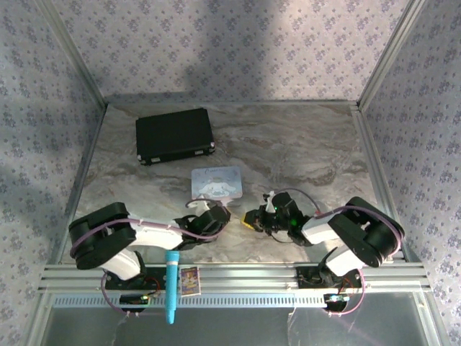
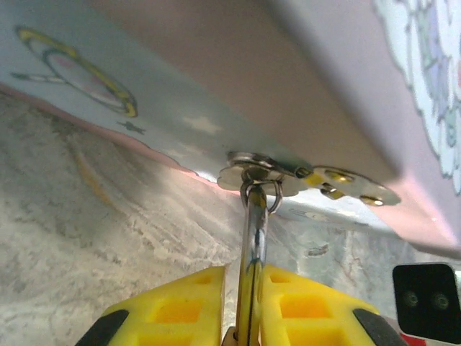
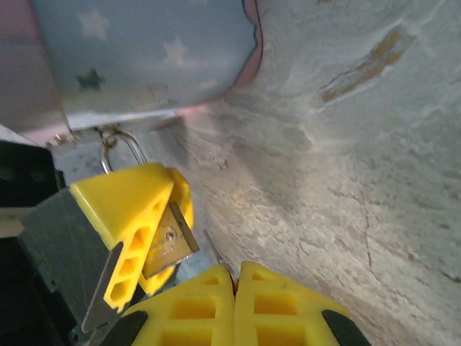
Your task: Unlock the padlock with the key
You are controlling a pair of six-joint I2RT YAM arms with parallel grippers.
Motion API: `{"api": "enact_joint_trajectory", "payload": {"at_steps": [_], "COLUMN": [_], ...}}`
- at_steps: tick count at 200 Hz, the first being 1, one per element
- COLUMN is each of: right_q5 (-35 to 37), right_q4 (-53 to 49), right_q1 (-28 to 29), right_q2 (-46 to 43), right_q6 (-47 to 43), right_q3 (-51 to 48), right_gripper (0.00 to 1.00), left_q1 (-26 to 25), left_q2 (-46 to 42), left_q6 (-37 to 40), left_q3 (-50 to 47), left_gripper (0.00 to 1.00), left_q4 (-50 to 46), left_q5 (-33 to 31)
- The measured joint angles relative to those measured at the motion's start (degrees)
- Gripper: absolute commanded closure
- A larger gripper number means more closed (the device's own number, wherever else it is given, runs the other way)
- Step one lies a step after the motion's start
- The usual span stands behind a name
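The brass padlock (image 3: 170, 241) hangs by its thin shackle (image 3: 122, 150) from the hasp of a pastel tin (image 1: 216, 180). My left gripper (image 2: 245, 272) is shut on the padlock (image 2: 252, 238), which its wrist view shows edge-on below the hasp (image 2: 263, 173). In the right wrist view its yellow fingers (image 3: 130, 209) clamp the lock's body. My right gripper (image 3: 235, 270) is shut on the thin silvery key (image 3: 213, 247). The key's tip sticks out toward the padlock's lower edge, a short gap away. Both grippers meet just in front of the tin, left gripper (image 1: 220, 213) and right gripper (image 1: 252, 220).
A black case (image 1: 175, 135) lies at the back left of the marble table. A blue pen-shaped stick (image 1: 172, 285) and a small picture card (image 1: 189, 280) rest on the front rail. Metal frame posts and patterned walls close in the sides.
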Motion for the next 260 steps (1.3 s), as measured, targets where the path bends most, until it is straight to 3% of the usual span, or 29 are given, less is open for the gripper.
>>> {"api": "enact_joint_trajectory", "payload": {"at_steps": [98,194,260], "right_q5": [3.39,1.25,1.11], "right_q4": [12.37,11.52,8.2], "right_q1": [2.4,2.75,3.17], "right_q2": [-0.17,-1.68,-1.88], "right_q6": [9.99,11.39,11.34], "right_q3": [-2.64,-2.6,-1.01], "right_gripper": [1.0,1.0,1.0], "left_q1": [-0.09,-1.81,-2.67], "left_q2": [-1.51,-1.03,-1.18], "left_q6": [-14.29,-22.4,-22.93], "left_q3": [-0.68,0.44,0.5], "left_gripper": [0.97,1.0,1.0], "left_q4": [0.61,-1.97,-2.16], "left_q5": [-1.38,-7.76,-11.74]}}
